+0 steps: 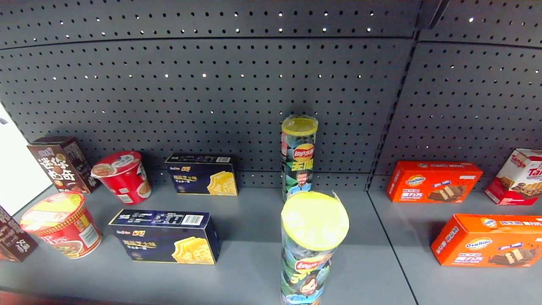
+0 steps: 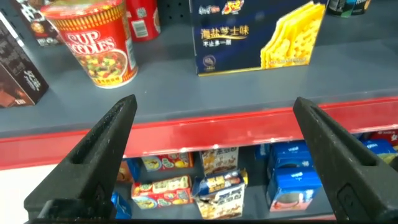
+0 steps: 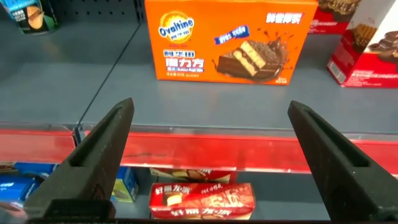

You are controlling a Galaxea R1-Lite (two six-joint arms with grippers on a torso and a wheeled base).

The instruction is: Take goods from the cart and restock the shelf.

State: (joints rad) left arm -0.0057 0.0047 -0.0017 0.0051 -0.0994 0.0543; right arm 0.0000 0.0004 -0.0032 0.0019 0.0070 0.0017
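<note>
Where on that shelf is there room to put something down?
Most bare shelf lies between the front can and the front orange box. A narrower gap sits between the front blue box and that can. The left end, with cups and brown boxes, is crowded.
</note>
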